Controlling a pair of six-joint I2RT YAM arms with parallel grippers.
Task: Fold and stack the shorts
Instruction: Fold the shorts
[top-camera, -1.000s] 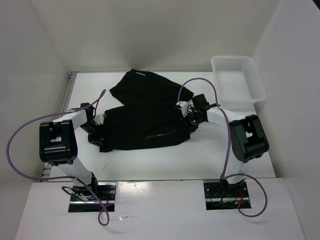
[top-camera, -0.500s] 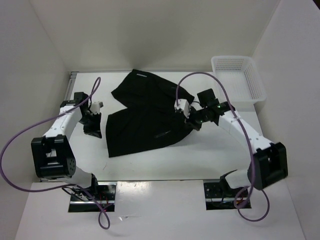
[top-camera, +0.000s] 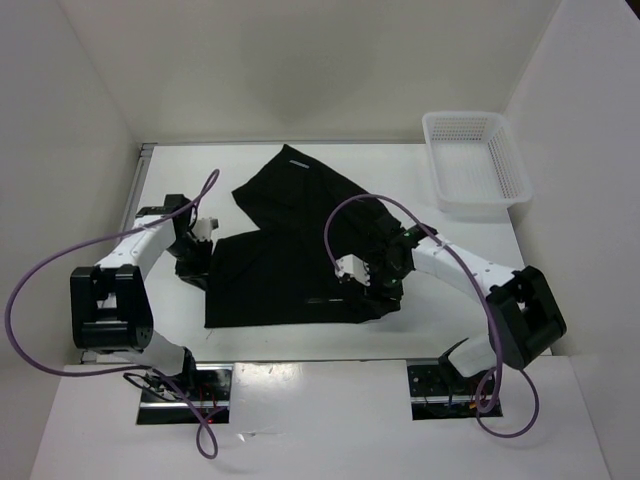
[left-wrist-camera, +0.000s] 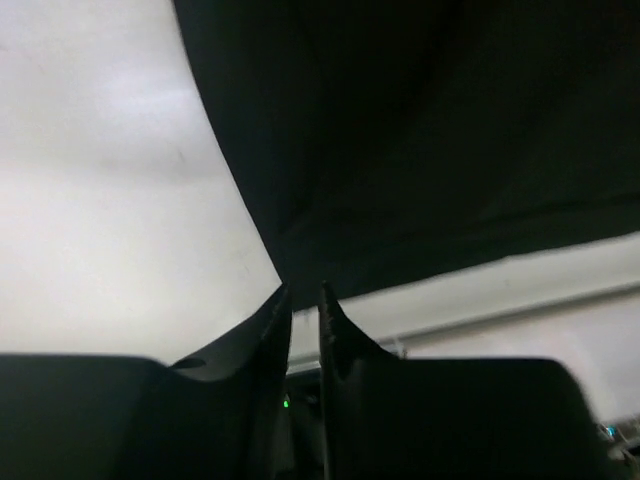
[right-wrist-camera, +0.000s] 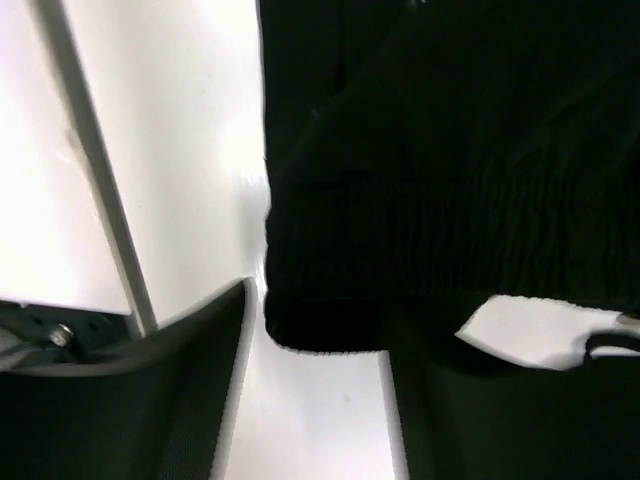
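Because black fingers and black cloth run together in the right wrist view, the far side of the right gripper (top-camera: 372, 297) is hard to read. Its left finger (right-wrist-camera: 190, 390) stands clear, with a strip of pale table between it and the gathered edge of the shorts (top-camera: 285, 255). The jaws are spread wide with that corner of fabric lying loose between them. Whether the right-hand finger touches the cloth I cannot tell. A pale patch (right-wrist-camera: 530, 330) shows at the dark edge there; it may be a label, though it is cut off by the frame.

From above, the shorts lie spread on the middle of the table (top-camera: 440, 290), one part reaching toward the back wall, the rest flat and near the arms. The right arm's purple cable (top-camera: 335, 225) loops over the cloth and hides a thin line of it, and the right gripper covers the near right corner.

At the left edge of the shorts sits the left gripper (left-wrist-camera: 304, 298), its jaws only a narrow slit apart with light table showing through and nothing between them. The fabric edge is just beyond the tips.

A white mesh basket (top-camera: 478, 204) stands at the far right corner, well apart from the shorts.
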